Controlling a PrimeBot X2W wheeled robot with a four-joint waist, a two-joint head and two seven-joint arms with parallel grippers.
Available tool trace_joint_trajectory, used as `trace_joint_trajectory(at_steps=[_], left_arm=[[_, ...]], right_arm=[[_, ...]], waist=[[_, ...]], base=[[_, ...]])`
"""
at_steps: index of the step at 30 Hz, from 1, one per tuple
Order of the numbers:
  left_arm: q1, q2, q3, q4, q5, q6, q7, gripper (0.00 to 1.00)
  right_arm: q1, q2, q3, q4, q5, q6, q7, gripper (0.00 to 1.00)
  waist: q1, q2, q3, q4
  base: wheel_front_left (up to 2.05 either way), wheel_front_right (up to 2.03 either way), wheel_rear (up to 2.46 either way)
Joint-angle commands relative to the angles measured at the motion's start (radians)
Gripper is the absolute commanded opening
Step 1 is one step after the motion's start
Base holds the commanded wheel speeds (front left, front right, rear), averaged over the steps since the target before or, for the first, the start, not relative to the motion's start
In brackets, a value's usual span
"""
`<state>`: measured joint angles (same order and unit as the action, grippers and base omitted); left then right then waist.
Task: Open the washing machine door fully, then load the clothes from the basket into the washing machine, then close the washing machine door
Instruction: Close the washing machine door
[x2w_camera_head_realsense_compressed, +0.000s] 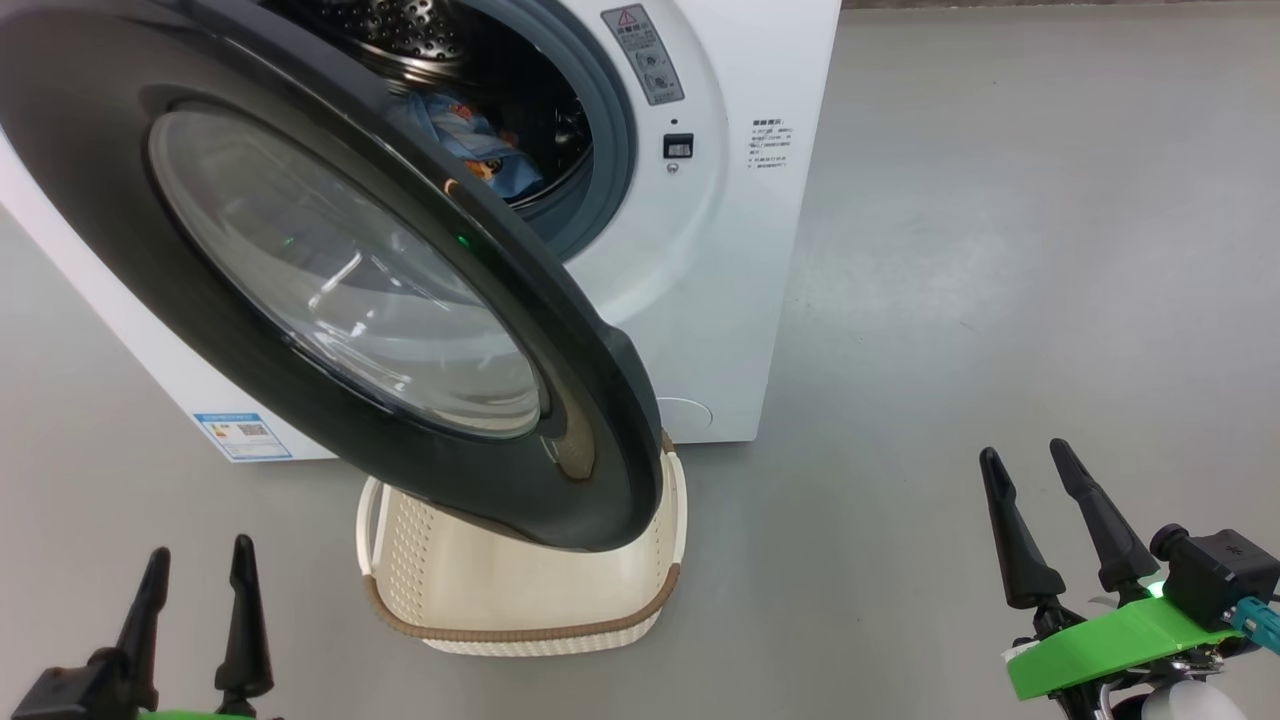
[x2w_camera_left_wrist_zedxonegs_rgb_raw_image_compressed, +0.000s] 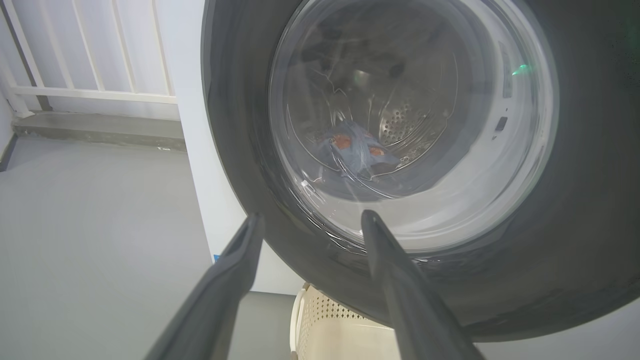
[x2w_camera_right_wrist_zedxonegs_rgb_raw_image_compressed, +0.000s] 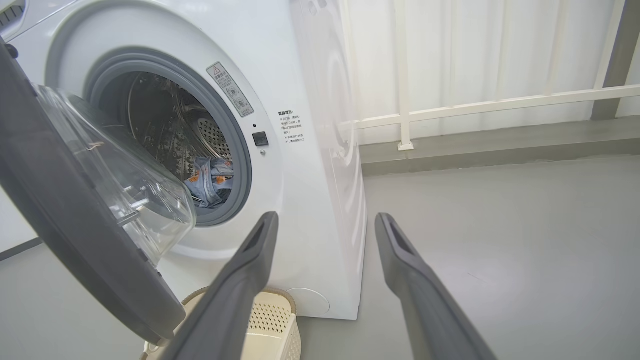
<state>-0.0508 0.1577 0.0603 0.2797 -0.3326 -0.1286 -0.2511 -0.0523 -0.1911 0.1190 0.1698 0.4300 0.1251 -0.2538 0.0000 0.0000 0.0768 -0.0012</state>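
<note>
Your left gripper has both fingers spread, nothing between them; right gripper is the same, spread & empty. Left is the nearer arm: in left wrist view the washing machine door stands just ahead of its tips, outer face toward them. Right sits well apart, off to the opening side. Door is part-open, hinged at head-view left, free edge over the basket, which looks empty where visible. Door has a wide glossy black rim & bulging clear glass. The clothes, light-blue w/ orange prints, lie in the washing machine drum. Likely next: push the outer face toward the machine.
</note>
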Motion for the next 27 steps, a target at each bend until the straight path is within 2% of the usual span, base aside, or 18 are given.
trace_joint_trajectory(at_steps=[1, 6, 16, 17, 18, 20, 21, 27], left_arm=[[-0.001, 0.004, 0.050, -0.045, 0.032, -0.002, -0.011, 1.00], [0.014, -0.036, 0.078, -0.059, 0.064, -0.002, -0.011, 1.00], [0.015, -0.055, 0.077, -0.046, 0.079, -0.002, -0.011, 1.00], [0.015, -0.056, 0.075, -0.046, 0.079, -0.002, -0.011, 1.00], [0.014, -0.056, 0.074, -0.047, 0.080, -0.002, -0.011, 1.00], [0.014, -0.058, 0.070, -0.048, 0.082, -0.002, -0.011, 1.00], [0.015, -0.058, 0.069, -0.049, 0.083, -0.002, -0.011, 1.00], [0.031, -0.067, 0.063, -0.046, 0.075, -0.002, -0.011, 1.00]], right_arm=[[-0.016, -0.013, 0.012, -0.022, -0.003, 0.006, -0.008, 1.00], [-0.018, -0.015, 0.010, -0.020, -0.003, 0.006, -0.008, 1.00], [-0.024, -0.016, 0.008, -0.017, -0.005, 0.006, -0.008, 1.00], [-0.025, -0.016, 0.008, -0.016, -0.005, 0.006, -0.008, 0.84], [-0.027, -0.016, 0.007, -0.015, -0.005, 0.006, -0.008, 0.49], [-0.034, -0.014, 0.009, -0.014, -0.005, 0.006, -0.008, 0.12], [-0.040, -0.012, 0.012, -0.015, -0.004, 0.006, -0.008, 0.00], [-0.103, -0.007, 0.050, -0.052, 0.003, 0.006, -0.008, 0.00]], waist=[[0.0000, 0.0000, 0.000, 0.000], [0.0000, 0.0000, 0.003, 0.002], [0.0000, 0.0000, 0.004, 0.009], [0.0000, 0.0000, 0.003, 0.011], [0.0000, 0.0000, 0.003, 0.013], [0.0000, 0.0000, 0.001, 0.018], [0.0000, 0.0000, 0.000, 0.021], [0.0000, 0.0000, -0.018, 0.039]], base=[[0.00, 0.00, 0.00], [0.00, 0.00, 0.00], [0.00, 0.00, 0.00], [0.00, 0.00, 0.00], [0.00, 0.00, 0.00], [0.00, 0.00, 0.00], [0.00, 0.00, 0.00], [0.00, 0.00, 0.00]])
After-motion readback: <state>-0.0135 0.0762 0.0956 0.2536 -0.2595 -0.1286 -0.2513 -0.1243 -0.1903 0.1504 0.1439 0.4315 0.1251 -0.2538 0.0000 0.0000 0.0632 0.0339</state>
